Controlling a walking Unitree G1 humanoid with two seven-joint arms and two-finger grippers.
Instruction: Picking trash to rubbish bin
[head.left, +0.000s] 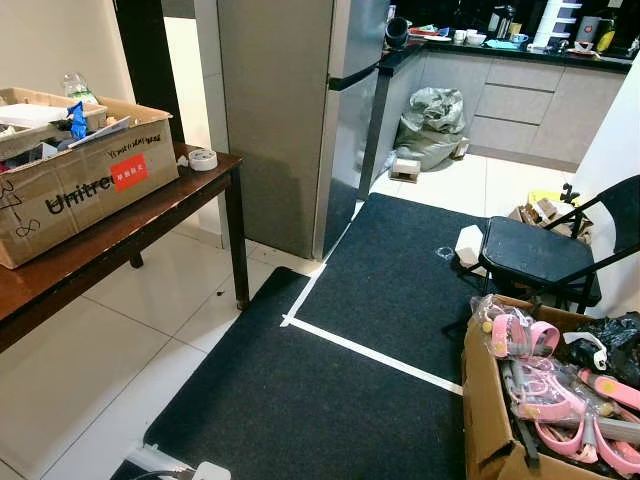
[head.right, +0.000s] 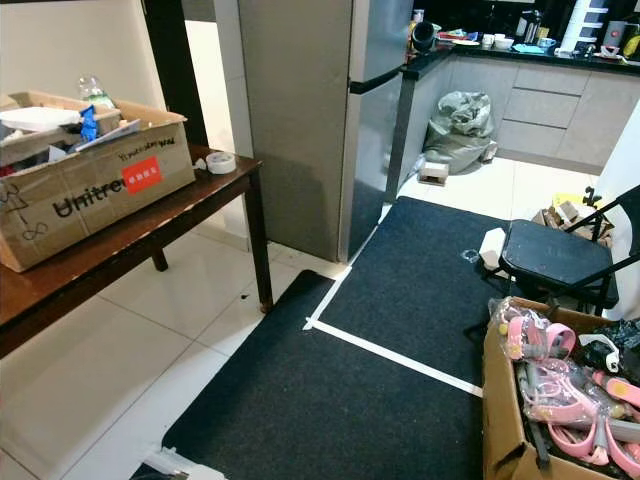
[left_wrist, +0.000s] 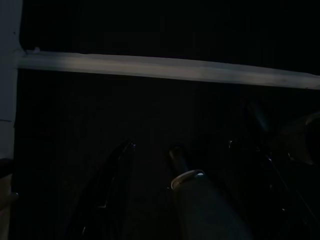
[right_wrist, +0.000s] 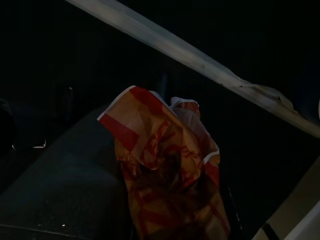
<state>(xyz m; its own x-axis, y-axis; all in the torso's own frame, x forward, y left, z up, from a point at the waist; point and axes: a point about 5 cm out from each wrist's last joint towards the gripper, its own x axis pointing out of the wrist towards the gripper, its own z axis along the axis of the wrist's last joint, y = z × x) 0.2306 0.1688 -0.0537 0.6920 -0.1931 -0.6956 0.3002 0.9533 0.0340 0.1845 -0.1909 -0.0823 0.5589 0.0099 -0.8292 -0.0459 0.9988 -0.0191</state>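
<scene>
Wrapper (right_wrist: 165, 170), crumpled red and orange paper, sits right in the right gripper (right_wrist: 170, 210), which looks clamped on it, low over the dark mat (head.left: 330, 390) with a white tape line (right_wrist: 200, 60) just beyond. Left gripper (left_wrist: 150, 165) hangs over that mat too, fingers (left_wrist: 117, 175) parted, nothing between them, another tape strip (left_wrist: 165, 67) ahead of its tips.

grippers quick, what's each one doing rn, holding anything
Left gripper: open, fingers apart, holding nothing, over the dark mat.
Right gripper: shut on a crumpled red and orange wrapper.
</scene>
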